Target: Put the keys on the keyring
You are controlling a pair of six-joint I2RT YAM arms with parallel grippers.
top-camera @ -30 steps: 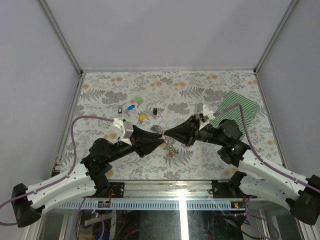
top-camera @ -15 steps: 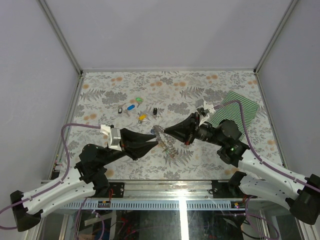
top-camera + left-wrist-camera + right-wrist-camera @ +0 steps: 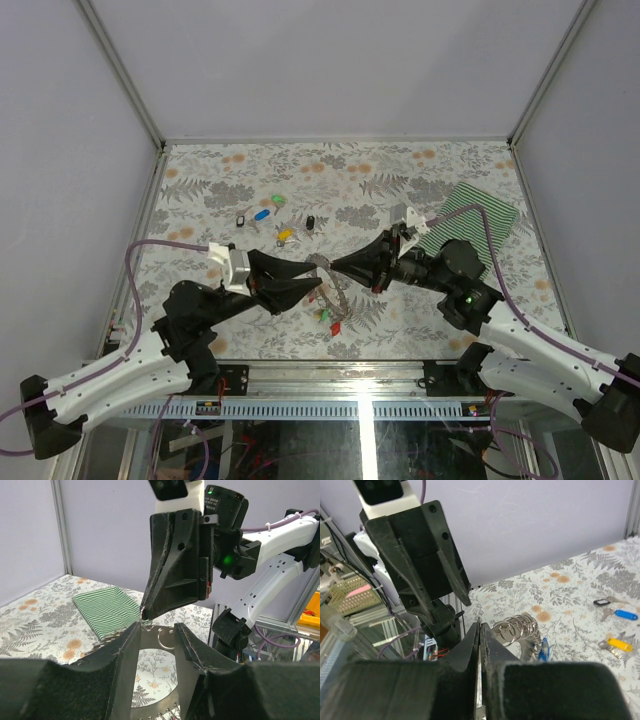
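**Right gripper** (image 3: 480, 630): I am seeing its two black fingers pressing together on the thin edge of the large flat dark grey metal keyring (image 3: 152, 641), which is hanging in the air above the desk, between the two arms.

**Left gripper** (image 3: 318, 283): its fingers (image 3: 122, 655) are standing apart, pointing toward the right gripper, with the keyring sitting in the gap between them. I cannot tell whether the pads are pressing on the metal. The two grippers are meeting tip to tip, the right one touching the ring's top edge in the left wrist view.

**On the keyring:** a cluster of small silver split rings (image 3: 517, 626) is hanging beside the right gripper's fingers, with a blue plastic key head (image 3: 543, 650) just below it. In the overhead view a green-headed key (image 3: 322, 315) and a red-headed key (image 3: 336, 325) are showing just beside the ring's near edge.

**On the floral-patterned desk** (image 3: 200, 200)**:** farther out, well apart from the ring, small metal keys are lying loose. They are a green key (image 3: 277, 201), a blue key (image 3: 262, 213), a black key (image 3: 242, 219), a yellow key (image 3: 285, 234) and a second black key (image 3: 311, 222).

**Far right:** a folded green striped cloth (image 3: 485, 220) is lying flat behind the right arm.
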